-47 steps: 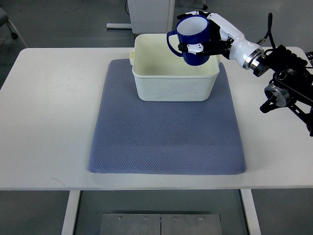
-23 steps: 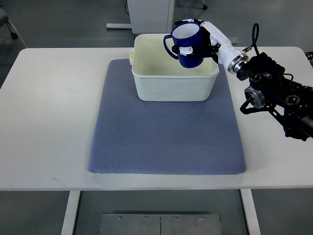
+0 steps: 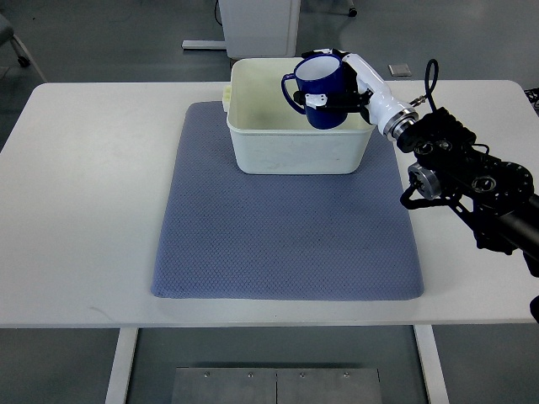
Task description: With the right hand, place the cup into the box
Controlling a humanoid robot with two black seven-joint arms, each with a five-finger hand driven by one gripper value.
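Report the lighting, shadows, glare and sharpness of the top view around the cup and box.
Top view: lighting is even and soft, with only a faint shadow inside the box; no strong glare on the blue cup, just a mild sheen; the right hand holding it looks sharp, with no visible motion blur; the mat texture is crisp; the white table is bright but not blown out.

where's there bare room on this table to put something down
The mat is bare from the box to its near edge. The white table left of the mat is free. It is crowded at the box's right side, where the right hand holds the cup.
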